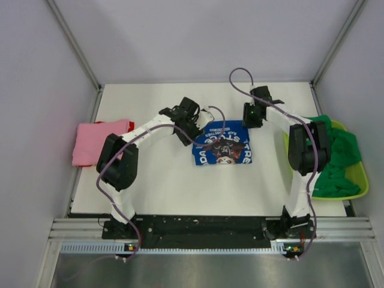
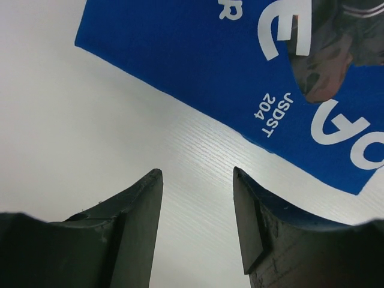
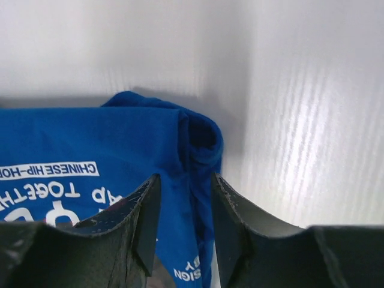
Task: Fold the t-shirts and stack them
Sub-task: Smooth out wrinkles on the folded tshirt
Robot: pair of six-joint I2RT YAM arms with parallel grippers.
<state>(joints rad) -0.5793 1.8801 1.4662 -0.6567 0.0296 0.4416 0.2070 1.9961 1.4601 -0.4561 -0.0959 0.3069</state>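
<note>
White laminate desk (image 1: 162, 186): bare surface on the near side of the centre tee, on its far side, and between it and both side items. Lime-green plastic basket (image 1: 359, 183) sits at the right desk edge with plain green tees (image 1: 336, 157) heaped in it, crumpled. Folded pink tee (image 1: 96, 141) sits at the left desk edge, on top of a folded red one. Royal-blue tee with white lettering (image 1: 223, 149) lies mid-desk as a folded rectangle, its left edge flat and straight on the desk and its far right corner bunched into a small roll. Left hand (image 2: 198, 171): jaws wide, nothing between them, over bare desk just short of that left edge. Right hand (image 3: 186, 177): jaws narrow, straddling the blue cloth just short of the bunched corner. Can't tell whether it's actually pinched.
</note>
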